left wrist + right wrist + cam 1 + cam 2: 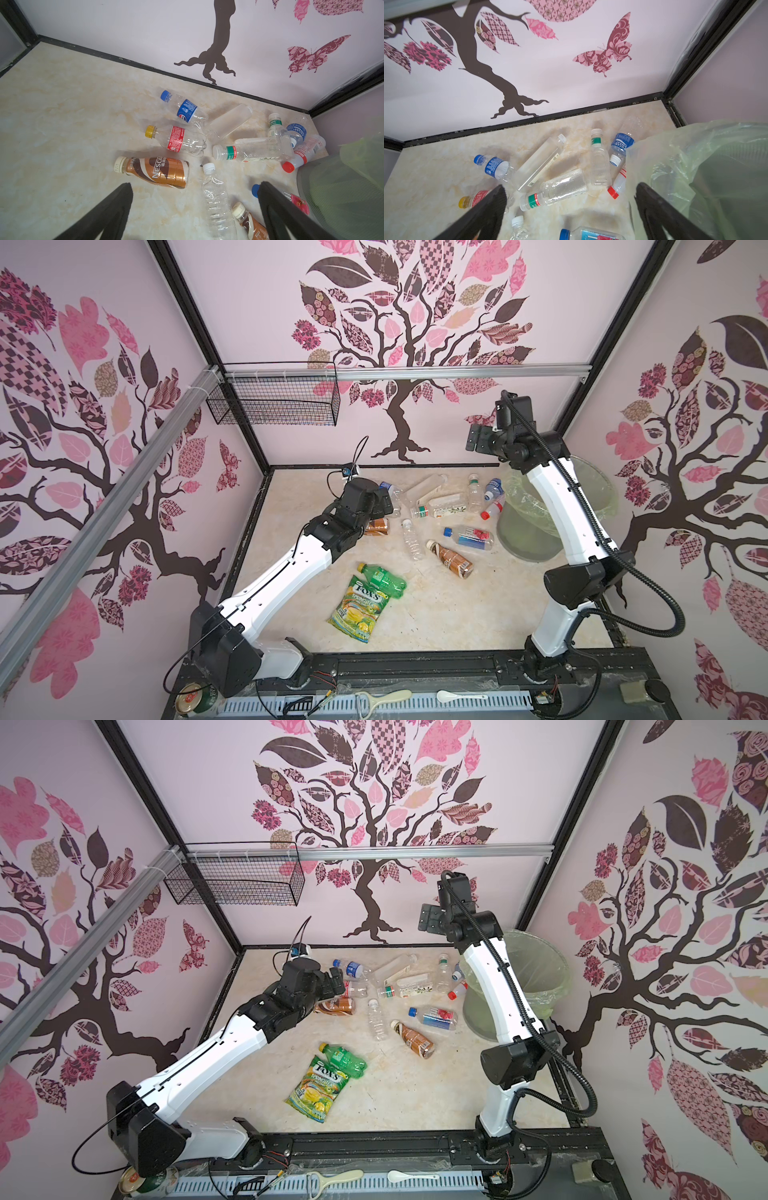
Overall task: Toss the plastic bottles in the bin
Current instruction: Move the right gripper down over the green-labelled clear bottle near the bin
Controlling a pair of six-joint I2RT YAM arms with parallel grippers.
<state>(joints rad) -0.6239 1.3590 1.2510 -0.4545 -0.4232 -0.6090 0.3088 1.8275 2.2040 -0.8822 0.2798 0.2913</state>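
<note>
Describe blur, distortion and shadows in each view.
Both top views: walls splay from wide-angle distortion, sharp, evenly lit. Left wrist view: bottles crisp, shadows faint. Right wrist view: decals slightly smeared, soft shadows beside the bottles.

Bottles crowd far side nr bin; front floor open exc. candy bag, green bottle.

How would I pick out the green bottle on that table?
Find the big lined bin on the right, then look across the marble tabletop toward the front, away from the pile of clear bottles. The green bottle lies on its side against the Fox's candy bag; it alone is green all over, with a yellow cap.
</note>
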